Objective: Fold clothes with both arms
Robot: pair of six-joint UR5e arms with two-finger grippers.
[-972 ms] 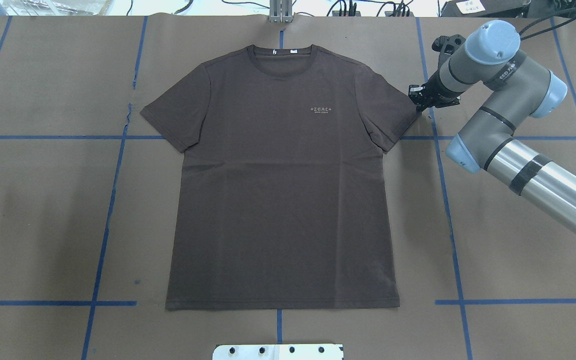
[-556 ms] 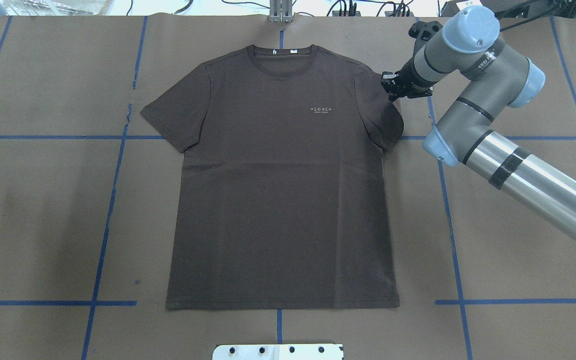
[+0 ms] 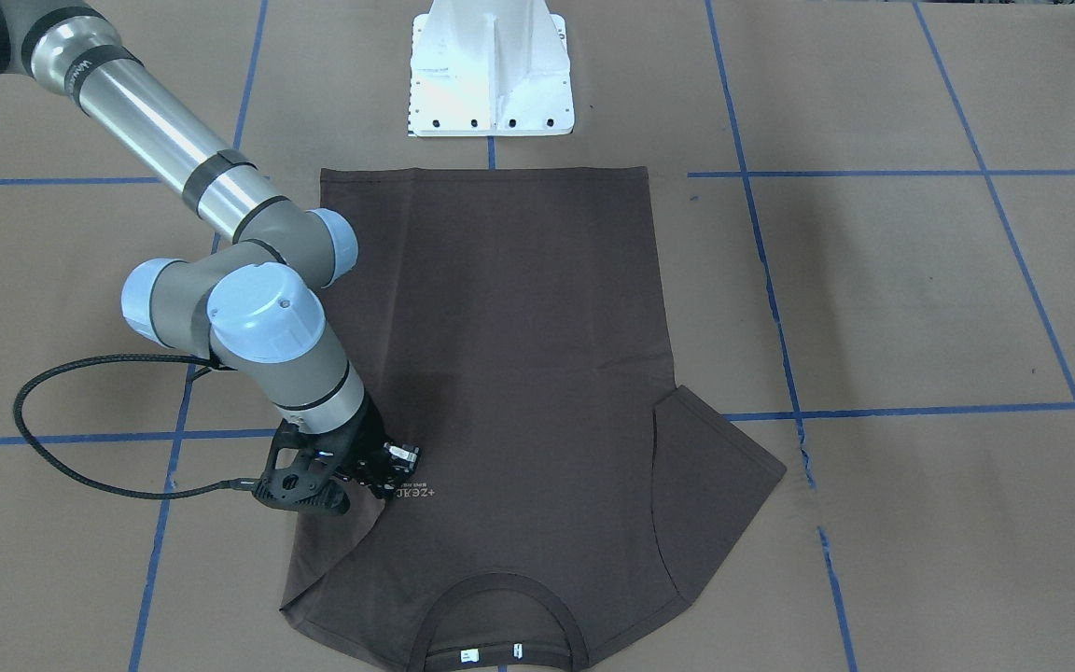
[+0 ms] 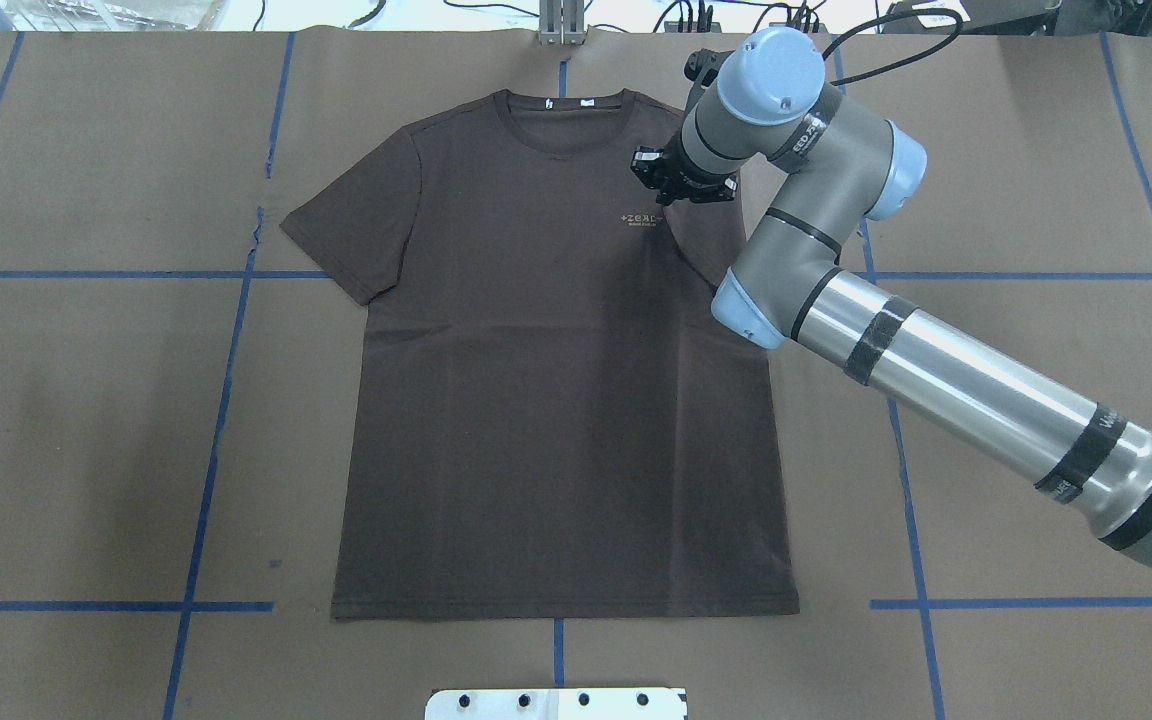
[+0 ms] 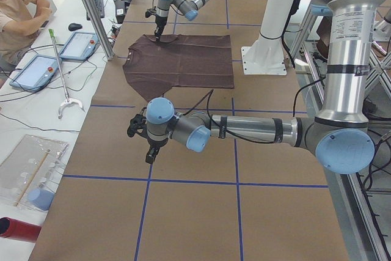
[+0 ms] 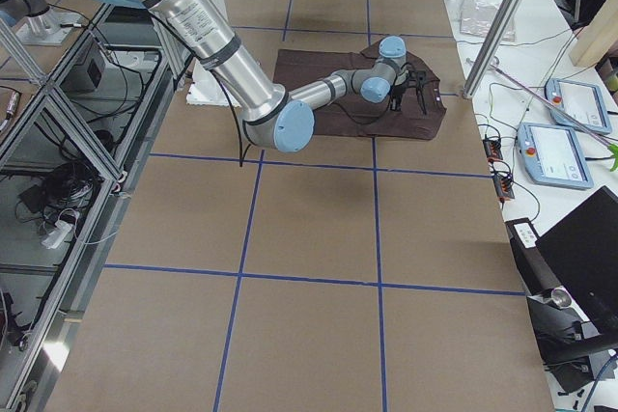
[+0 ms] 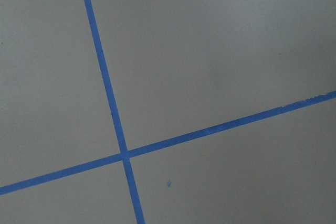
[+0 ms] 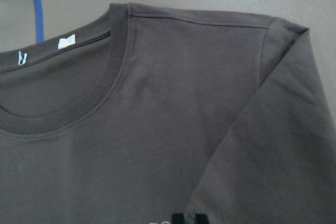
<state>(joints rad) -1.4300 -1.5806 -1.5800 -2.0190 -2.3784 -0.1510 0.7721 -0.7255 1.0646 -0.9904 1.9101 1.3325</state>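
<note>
The T-shirt (image 4: 556, 400) lies flat in the middle of the table (image 4: 86, 450), collar (image 8: 118, 45) toward the far edge and hem (image 4: 564, 608) toward the robot's edge. The right gripper (image 4: 661, 180) is down over the chest, just beside the pale lettering (image 4: 642, 219). Its fingers look pressed together on the hem of the sleeve (image 8: 262, 145) from the robot's right side — that sleeve is flipped in over the body, as the wrist view shows plainly. This looks like the first inward fold. To do it well, the gripper should probably go low and lay the sleeve right onto the chest before letting go, so the cloth doesn't spring back. The crease ought to run straight down from the shoulder seam, in line with the side edge. The pinch needs to hold the sleeve layer alone — catch the chest fabric too and the whole front rucks up on release. The other sleeve (image 4: 351, 230) is spread out flat toward the table's left edge, untouched. The left gripper (image 5: 149, 154) hangs over bare table well apart from the shirt, its camera seeing only blue tape (image 7: 107, 93), and I can't tell how its fingers stand.
</note>
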